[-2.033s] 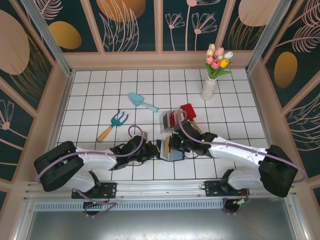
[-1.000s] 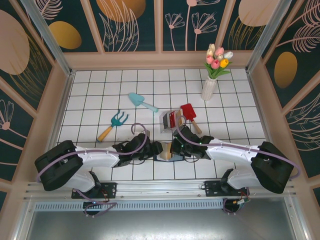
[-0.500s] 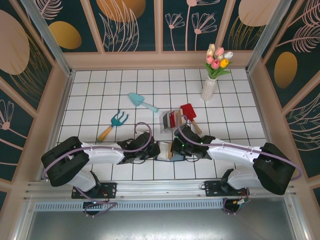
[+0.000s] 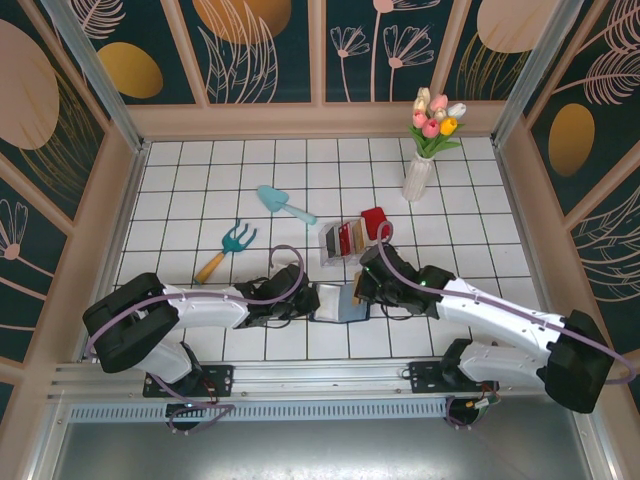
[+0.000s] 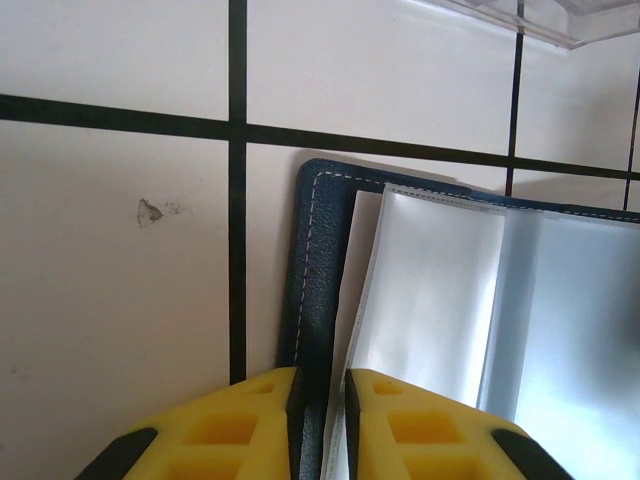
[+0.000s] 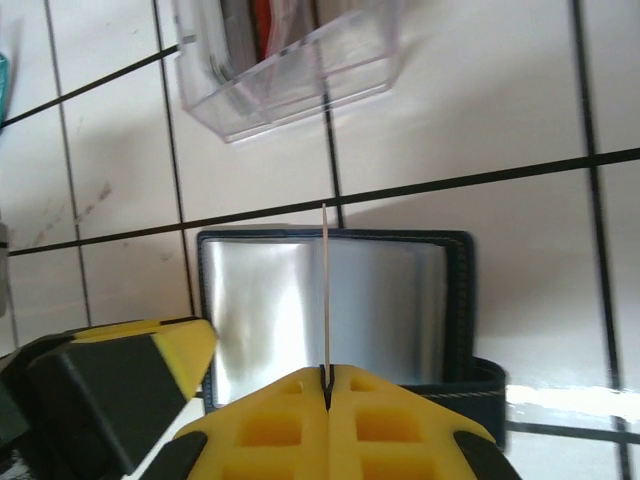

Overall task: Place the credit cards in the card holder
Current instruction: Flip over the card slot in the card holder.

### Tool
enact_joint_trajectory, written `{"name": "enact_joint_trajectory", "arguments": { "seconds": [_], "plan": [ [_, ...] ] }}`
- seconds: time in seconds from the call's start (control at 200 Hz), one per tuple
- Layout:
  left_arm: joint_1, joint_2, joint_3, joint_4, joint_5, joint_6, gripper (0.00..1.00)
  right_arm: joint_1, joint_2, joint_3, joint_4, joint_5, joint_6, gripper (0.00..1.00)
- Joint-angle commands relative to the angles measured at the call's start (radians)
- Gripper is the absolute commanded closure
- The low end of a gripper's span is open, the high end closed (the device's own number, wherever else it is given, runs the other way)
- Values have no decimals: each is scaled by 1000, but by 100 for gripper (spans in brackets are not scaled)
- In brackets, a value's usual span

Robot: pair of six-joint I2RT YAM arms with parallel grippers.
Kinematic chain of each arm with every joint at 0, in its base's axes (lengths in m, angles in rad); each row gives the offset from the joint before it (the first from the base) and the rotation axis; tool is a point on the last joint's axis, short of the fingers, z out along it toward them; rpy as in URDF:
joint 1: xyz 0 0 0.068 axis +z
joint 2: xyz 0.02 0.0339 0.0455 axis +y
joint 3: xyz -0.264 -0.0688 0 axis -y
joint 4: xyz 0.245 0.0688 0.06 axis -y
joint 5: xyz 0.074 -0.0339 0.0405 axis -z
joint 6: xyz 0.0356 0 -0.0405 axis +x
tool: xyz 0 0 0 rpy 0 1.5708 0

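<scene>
Over the card holder, the right hand pinches a card edge-on.

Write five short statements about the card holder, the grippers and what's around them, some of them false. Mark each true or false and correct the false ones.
1. The card holder lies open on the table. True.
2. The right gripper is open and holds nothing. False: it is shut on a thin card, seen edge-on in front of the open holder.
3. The left gripper is clamped on the card holder's edge. True.
4. The clear rack has no cards in it. False: it holds cards, a red card among them.
5. The vase of tulips stands upright near the far right of the table. True.
</scene>
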Motion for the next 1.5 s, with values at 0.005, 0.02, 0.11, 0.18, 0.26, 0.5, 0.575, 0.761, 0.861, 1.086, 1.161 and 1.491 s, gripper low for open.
{"name": "enact_joint_trajectory", "arguments": {
  "seconds": [0.005, 0.02, 0.11, 0.18, 0.26, 0.5, 0.575, 0.761, 0.861, 1.086, 1.161, 1.491],
  "plan": [
    [-4, 8, 17, -31, -7, 21, 78, -8, -25, 22, -131, 67, -7, 100],
    [-4, 8, 17, -30, -7, 20, 78, -9, -26, 23, -133, 67, -6, 100],
    [-4, 7, 16, -32, -7, 21, 78, -8, -25, 25, -149, 73, -4, 100],
    [-4, 8, 16, -32, -5, 21, 78, -9, -22, 21, -152, 78, -1, 100],
    [-5, 11, 17, -32, -4, 21, 77, -10, -17, 18, -146, 74, -2, 100],
    [-4, 16, 17, -28, 4, 21, 78, -14, -10, -20, -59, 33, 0, 100],
    [-4, 17, 17, -25, 9, 18, 78, -15, -2, -37, -22, 17, 3, 100],
    [-4, 22, 17, -21, 16, 18, 78, -15, 33, -52, 21, -8, 3, 100],
    [-4, 22, 16, -19, 19, 18, 78, -17, 46, -49, 30, -10, -2, 100],
    [-5, 25, 15, -21, 18, 18, 78, -17, 18, 12, -85, 54, -25, 100],
    [-4, 25, 16, -18, 18, 16, 78, -17, 10, 19, -105, 57, -33, 100],
    [-4, 20, 14, -22, 16, 15, 78, -17, 2, 17, -119, 59, -39, 100]
  ]
}}
